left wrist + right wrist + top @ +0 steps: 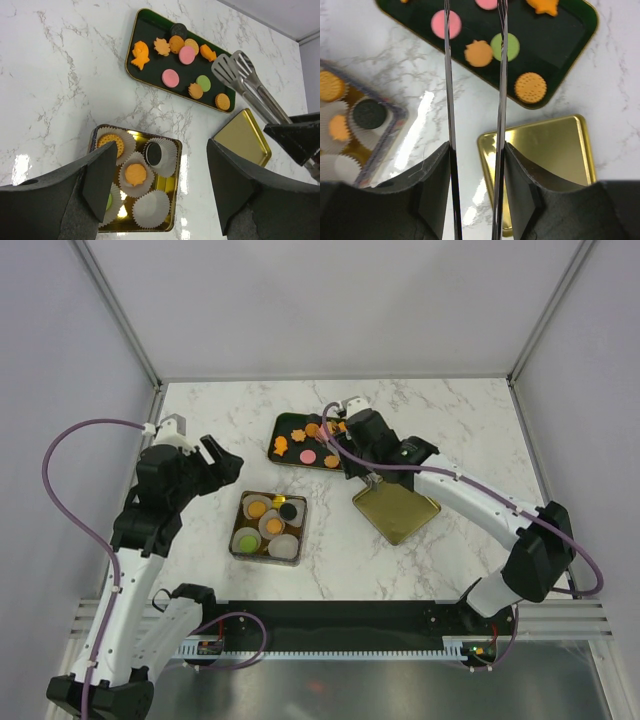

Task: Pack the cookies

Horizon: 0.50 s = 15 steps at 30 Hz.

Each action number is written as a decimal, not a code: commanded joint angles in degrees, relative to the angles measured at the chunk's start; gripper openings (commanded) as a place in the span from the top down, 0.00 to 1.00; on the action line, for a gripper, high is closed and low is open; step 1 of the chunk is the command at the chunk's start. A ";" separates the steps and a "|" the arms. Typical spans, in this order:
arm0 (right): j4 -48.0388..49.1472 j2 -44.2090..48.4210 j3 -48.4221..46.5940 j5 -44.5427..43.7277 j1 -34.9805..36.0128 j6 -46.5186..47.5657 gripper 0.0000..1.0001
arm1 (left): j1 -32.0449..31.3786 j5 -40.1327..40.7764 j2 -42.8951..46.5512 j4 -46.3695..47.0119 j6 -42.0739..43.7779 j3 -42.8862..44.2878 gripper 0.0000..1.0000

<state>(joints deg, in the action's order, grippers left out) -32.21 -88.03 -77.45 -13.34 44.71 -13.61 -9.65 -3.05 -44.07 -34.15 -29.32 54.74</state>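
Several orange, pink and green cookies (pixel 308 454) lie on a dark tray (pixel 287 423) at the back middle. My right gripper (pixel 366 436) (pixel 476 150) is shut on metal tongs (pixel 248 84), whose arms (pixel 449 75) stand apart. The tongs' tips hover over the tray's (pixel 152 68) right end with nothing between them. A gold tin (pixel 240 537) (pixel 176 150) holds white paper cups. One has a round orange cookie (pixel 111 142), one an orange cookie (pixel 135 174), one a black one (pixel 153 154). My left gripper (pixel 222 462) (pixel 162 150) hangs open above the tin, holding nothing.
The tin's gold lid (pixel 396 510) (pixel 545 150) lies on the marble table right of the tin. One paper cup (pixel 150 210) at the tin's near corner is empty. Enclosure walls stand at the left, right and back.
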 commanded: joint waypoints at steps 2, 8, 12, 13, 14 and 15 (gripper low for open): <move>0.65 -3.02 -0.51 1.03 -4.10 2.79 0.48 | 0.33 0.32 -0.92 1.89 2.51 -2.26 0.20; 1.62 -6.45 -1.65 4.11 -6.48 2.89 0.49 | 0.33 1.20 -1.72 3.13 3.04 -5.61 0.19; 1.88 -8.12 -1.30 6.31 -6.39 2.62 0.49 | 0.42 1.55 -1.98 3.56 3.30 -7.10 0.19; 1.88 -8.38 -0.78 6.83 -6.30 2.53 0.50 | 0.42 1.64 -1.98 3.74 3.31 -7.28 0.19; 2.32 -8.47 -0.34 7.01 -6.39 2.44 0.50 | 0.33 1.73 -1.98 3.74 3.48 -7.45 0.19; 2.58 -8.48 0.45 7.19 -6.48 2.10 0.50 | 0.33 1.82 -1.98 3.65 3.48 -7.63 0.19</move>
<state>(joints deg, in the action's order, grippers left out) -32.05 -96.53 -77.32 -8.16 38.15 -11.70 -9.65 -2.39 -46.15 -32.86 -28.18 47.40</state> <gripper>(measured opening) 0.508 0.808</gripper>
